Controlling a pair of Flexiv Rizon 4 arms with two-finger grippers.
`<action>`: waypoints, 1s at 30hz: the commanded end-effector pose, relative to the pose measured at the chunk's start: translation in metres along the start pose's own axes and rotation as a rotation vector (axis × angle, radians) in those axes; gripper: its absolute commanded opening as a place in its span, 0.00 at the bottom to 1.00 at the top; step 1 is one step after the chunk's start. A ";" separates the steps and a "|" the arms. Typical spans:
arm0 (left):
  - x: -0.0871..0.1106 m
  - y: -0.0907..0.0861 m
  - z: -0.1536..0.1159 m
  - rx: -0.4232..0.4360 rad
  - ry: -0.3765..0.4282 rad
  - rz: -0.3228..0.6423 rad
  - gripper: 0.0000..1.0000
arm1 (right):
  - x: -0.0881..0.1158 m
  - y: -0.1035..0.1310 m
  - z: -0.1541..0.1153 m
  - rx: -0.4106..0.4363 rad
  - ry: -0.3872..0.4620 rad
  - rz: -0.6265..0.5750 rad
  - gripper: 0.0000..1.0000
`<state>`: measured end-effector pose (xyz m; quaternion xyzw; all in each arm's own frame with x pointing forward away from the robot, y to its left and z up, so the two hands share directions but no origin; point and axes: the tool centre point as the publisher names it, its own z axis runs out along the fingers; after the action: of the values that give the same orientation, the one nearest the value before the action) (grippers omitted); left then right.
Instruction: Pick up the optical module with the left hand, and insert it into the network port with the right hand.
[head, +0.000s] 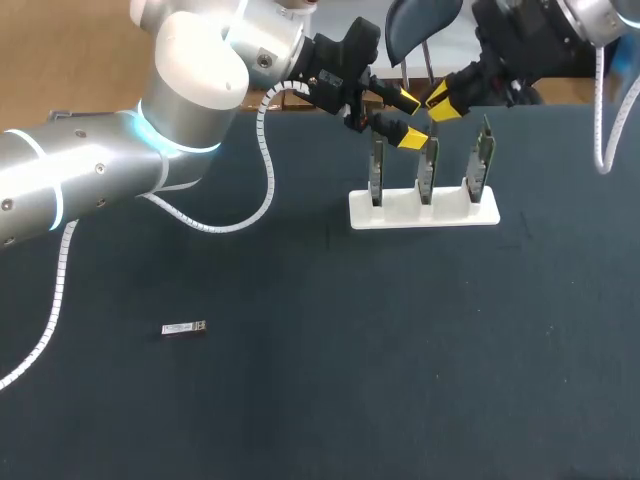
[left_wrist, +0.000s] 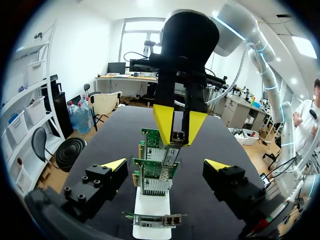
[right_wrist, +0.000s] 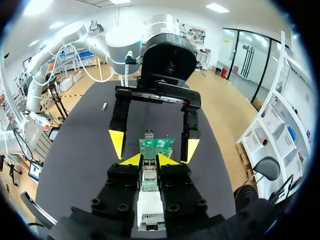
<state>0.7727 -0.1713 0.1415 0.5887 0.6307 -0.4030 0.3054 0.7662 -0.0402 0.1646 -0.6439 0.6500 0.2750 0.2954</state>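
Above the white stand (head: 425, 212) at the far side of the table (head: 300, 400), both grippers hang close together, facing each other. The right gripper (right_wrist: 150, 161) is clamped on an optical module (right_wrist: 149, 177), its yellow fingertips pressing the small metal body from two sides. The left gripper (head: 408, 119) is spread wide with nothing between its fingers, just beside the right one and above the row of network cards (head: 427, 170) standing upright in the stand. A second module (head: 185, 328) lies flat on the table, well apart from the stand, towards the left arm's side. Judging from this, the pick-up and hand-over look done and the insertion is the step in hand. The next move seems to call for the right gripper to open and let go of the module, which is already in the middle card's port. A green card (right_wrist: 157, 147) stands just ahead of its fingers. The left gripper would do well to back away and give room.
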 end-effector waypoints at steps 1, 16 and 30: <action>-0.001 0.002 0.000 0.003 0.003 0.000 1.00 | 0.001 -0.001 0.002 -0.005 0.002 0.000 0.00; -0.001 0.002 0.000 0.003 0.003 0.000 1.00 | 0.003 -0.003 -0.001 -0.004 -0.018 0.024 1.00; -0.001 0.002 0.000 0.003 0.003 0.000 1.00 | -0.005 -0.006 -0.029 -0.045 -0.180 0.041 1.00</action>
<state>0.7727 -0.1713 0.1415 0.5887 0.6307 -0.4030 0.3054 0.7660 -0.0531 0.1871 -0.6096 0.6340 0.3416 0.3311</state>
